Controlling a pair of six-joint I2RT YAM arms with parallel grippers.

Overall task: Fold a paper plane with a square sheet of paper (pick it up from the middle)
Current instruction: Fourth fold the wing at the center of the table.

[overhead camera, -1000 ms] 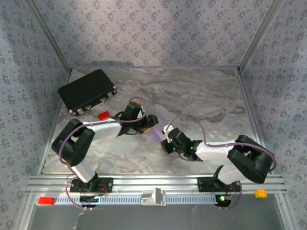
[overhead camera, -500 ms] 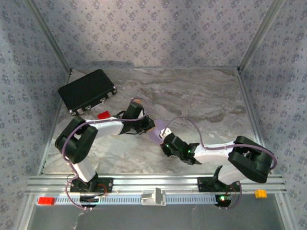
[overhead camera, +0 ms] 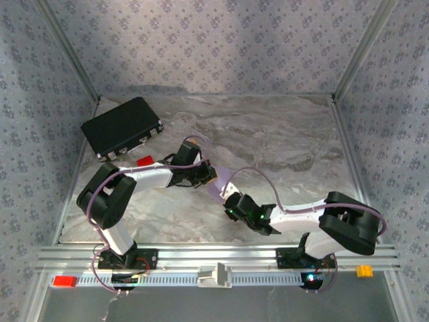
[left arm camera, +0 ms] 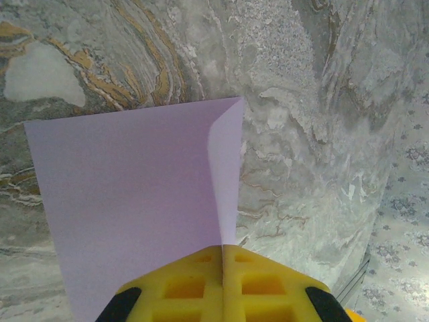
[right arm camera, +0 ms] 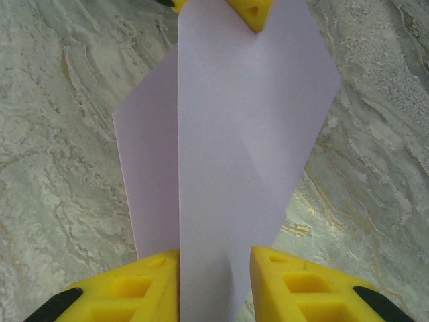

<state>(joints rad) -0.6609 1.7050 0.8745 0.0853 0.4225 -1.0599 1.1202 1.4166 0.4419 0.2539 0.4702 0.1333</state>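
Early in the fold, judging by shape. Holding the square sheet of paper (overhead camera: 224,182) up off the marble table (overhead camera: 281,134), around mid-table, between the two grippers. Clenched tight on the sheet with the left gripper (left arm camera: 222,249), yellow fingers (left arm camera: 261,288) meeting right on the crease line in the left wrist view. Parted at the right gripper (right arm camera: 214,258), one finger either side of the sheet's lower end with a clear gap, so not pinching there, just straddling. Done so far, as far as visible: picked up, one long crease put in, one flap turned behind the other in the right wrist view. Broad, blunt, diamond-like outline, no pointed nose, no wings. Left to do, at a guess: corner folds for the point, wing folds, then laying down the finished paper plane. Can't tell the exact fold count from these angles. Most of the job ahead, then. Black case (overhead camera: 122,127) and small red block (overhead camera: 144,161) well apart at the far left, not involved.
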